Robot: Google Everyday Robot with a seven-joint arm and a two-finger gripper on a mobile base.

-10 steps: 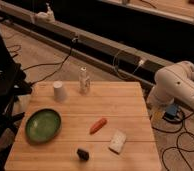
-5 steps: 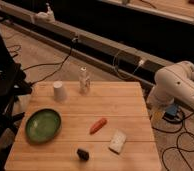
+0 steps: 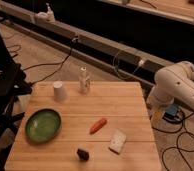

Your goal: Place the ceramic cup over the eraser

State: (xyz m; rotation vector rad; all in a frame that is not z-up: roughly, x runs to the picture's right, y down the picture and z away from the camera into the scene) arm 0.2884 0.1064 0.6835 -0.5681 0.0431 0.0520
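Observation:
The ceramic cup [image 3: 59,91] is small, white and tapered. It stands upside down near the back left of the wooden table [image 3: 121,104]. The eraser [image 3: 82,154], a small black block, lies near the table's front edge, well apart from the cup. The white links and gripper of my arm [image 3: 179,86] show, off the table's right side. My gripper points down, away from both things.
A slim white bottle [image 3: 84,80] stands just right of the cup. A green bowl [image 3: 42,125] sits at the left. An orange carrot piece [image 3: 97,125] and a white block [image 3: 117,141] lie right of the eraser. Cables run over the floor behind.

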